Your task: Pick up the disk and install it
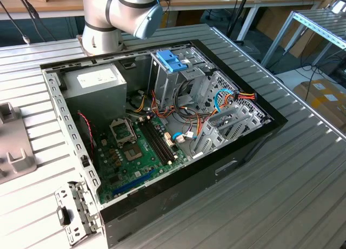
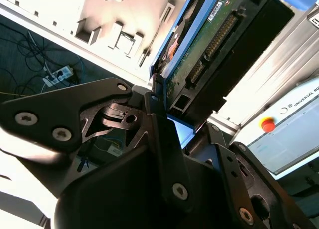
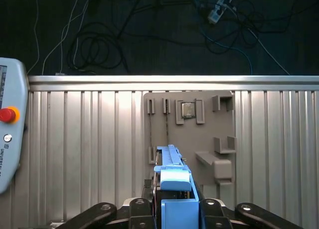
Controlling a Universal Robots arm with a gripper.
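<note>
One disk (image 3: 172, 164) stands clamped between the jaws of the tool (image 3: 175, 210), directly ahead of it above the tabletop (image 3: 75, 149), so pick-up looks done; installing likely demands aligning its blue rails with the case (image 1: 232, 151).

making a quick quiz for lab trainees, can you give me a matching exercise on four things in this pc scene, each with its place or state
Things:
1. disk
2. power supply box
3. blue tab piece
4. motherboard

Places or states:
A. lies flat on the floor of the open case
B. sits on top of the metal cage
C. clamped in the gripper
D. stands in a corner of the case, white sticker on top

Pairs: 1-C, 2-D, 3-B, 4-A
</note>
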